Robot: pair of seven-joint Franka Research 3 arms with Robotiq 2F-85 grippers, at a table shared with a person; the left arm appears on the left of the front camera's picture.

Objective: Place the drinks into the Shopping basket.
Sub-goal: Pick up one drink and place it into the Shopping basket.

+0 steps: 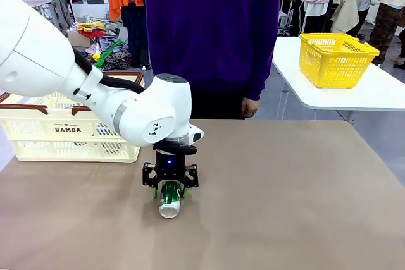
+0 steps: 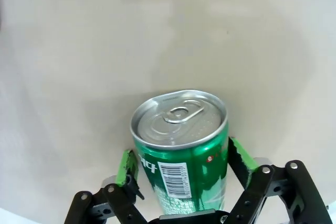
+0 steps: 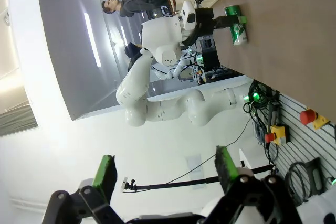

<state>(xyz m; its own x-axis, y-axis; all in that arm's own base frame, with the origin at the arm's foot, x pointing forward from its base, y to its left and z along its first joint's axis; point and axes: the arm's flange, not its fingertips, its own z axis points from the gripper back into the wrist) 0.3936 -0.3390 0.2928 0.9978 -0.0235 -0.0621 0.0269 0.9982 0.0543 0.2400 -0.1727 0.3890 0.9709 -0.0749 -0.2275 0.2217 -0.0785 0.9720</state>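
Right now left gripper point(image 1: 169, 189) straddles green can point(image 1: 169, 198) lying on table point(image 1: 285, 207) w/ pads not yet clamped, so squeeze mid-body before lifting to basket point(image 1: 69, 132); right gripper point(image 3: 166, 169) gapes empty.

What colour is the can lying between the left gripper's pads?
Green with white lettering and silver ends: the can shows best in the left wrist view.

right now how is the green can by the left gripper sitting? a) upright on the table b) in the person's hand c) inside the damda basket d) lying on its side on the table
d: the green can lies on its side on the brown table, between the left gripper fingers.
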